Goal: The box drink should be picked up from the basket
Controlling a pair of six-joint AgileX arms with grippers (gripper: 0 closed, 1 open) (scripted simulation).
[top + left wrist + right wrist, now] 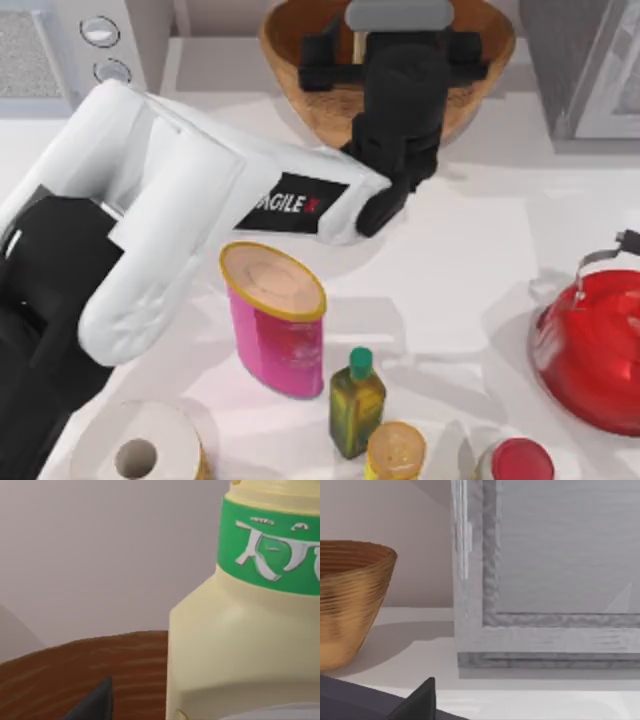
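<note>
1. The left arm reaches from the table's left side up and across to the basket (300, 90) at the far edge, its black wrist hanging over the bowl.
2. The left gripper (390, 45) sits low inside the basket; whether its fingers are apart or clamped I cannot tell, since the wrist hides them from above.
3. In the left wrist view the carton (245, 630) stands upright and very close to the camera, pale yellow with a green band bearing white marks, and the brown basket wall (85, 665) curves behind it. One dark fingertip (95, 705) juts in beside the carton, apart from it.
4. The right gripper (417, 702) shows as a dark fingertip in its own wrist view, facing a grey framed cabinet (545, 580), with the basket (350, 595) off to one side on the white table (410, 640). Its fingers' state I cannot tell.
5. Nearer on the table stand a pink canister (275, 320), a green-capped bottle (355, 400), a small yellow jar (395, 452), a paper roll (140, 450) and a red kettle (595, 350) at the right.
</note>
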